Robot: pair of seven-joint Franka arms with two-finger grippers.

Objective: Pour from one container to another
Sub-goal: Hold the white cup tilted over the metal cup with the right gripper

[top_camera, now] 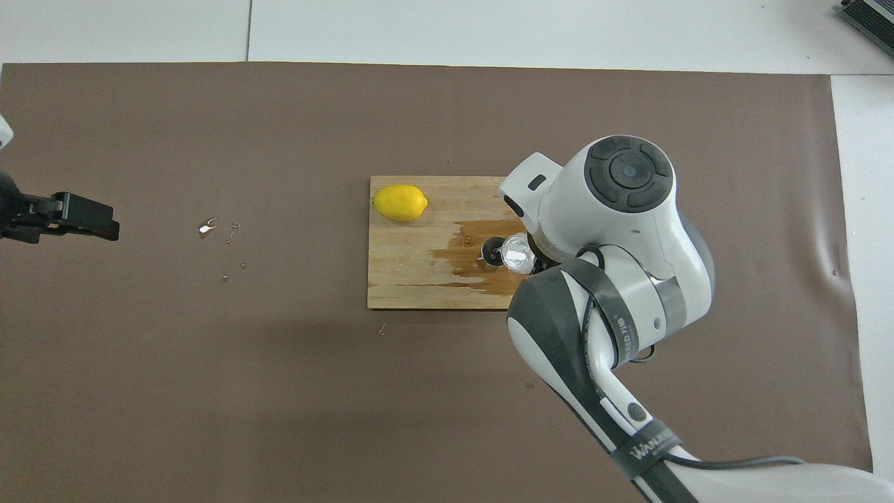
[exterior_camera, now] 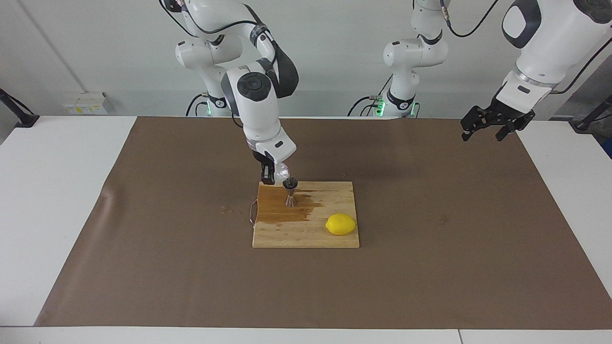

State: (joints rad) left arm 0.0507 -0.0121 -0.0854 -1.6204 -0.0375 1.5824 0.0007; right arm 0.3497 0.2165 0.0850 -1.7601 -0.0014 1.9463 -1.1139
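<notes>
Clear cup (exterior_camera: 282,170), clamped and tilted in the right end effector (exterior_camera: 269,176), hangs over the steel jigger (exterior_camera: 290,191) upright on a wet cutting board (exterior_camera: 306,234); farther out lies a lemon (exterior_camera: 340,224); the left end effector (exterior_camera: 497,125) waits, fingers spread, empty, above the table (exterior_camera: 67,191)

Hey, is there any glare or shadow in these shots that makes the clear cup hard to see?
Facing view: the clear cup, held by the right tool over the jigger, blends into the pale arm. Overhead view: it glints bright, with the arm's soft shadow on the brown mat nearer the robots.
</notes>
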